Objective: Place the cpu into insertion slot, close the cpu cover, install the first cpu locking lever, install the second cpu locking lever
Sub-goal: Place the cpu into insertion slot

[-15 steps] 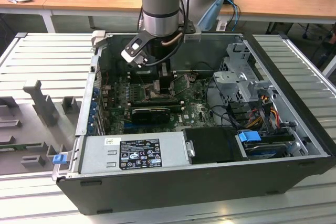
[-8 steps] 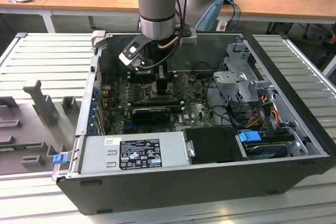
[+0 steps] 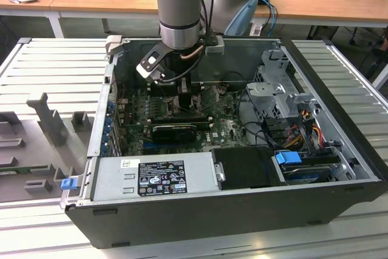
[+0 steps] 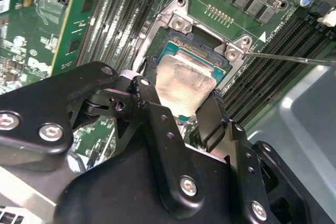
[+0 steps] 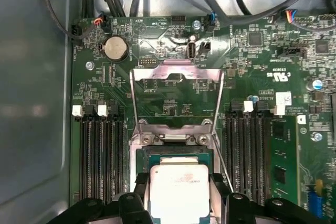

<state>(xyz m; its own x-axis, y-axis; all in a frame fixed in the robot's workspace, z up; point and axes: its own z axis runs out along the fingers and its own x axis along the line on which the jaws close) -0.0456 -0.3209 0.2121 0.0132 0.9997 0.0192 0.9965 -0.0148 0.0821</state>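
1. The arm (image 3: 179,4) is reaching down into the open computer case (image 3: 212,222), with its wrist standing over the motherboard (image 5: 252,77). That is putting the tool straight above the socket area.
2. The gripper (image 5: 178,183) is pinching the cpu (image 5: 178,195) by two opposite edges, its fingers (image 5: 140,186) parted only to the chip's width. Holding it by the rim is leaving the flat top and the underside free.
3. In both wrist views the cpu is hanging over the insertion slot (image 5: 157,155) and overlapping the near part of it. Whether it is touching the socket floor I cannot tell.
4. The cpu cover (image 5: 157,74) is standing swung up on its hinge, away from the gripper — so the slot is lying open from above.
5. A thin wire lever (image 4: 289,57) is sticking out beside the socket's corner, unlatched by the look of it — presumably this is what is letting the cover stand raised.
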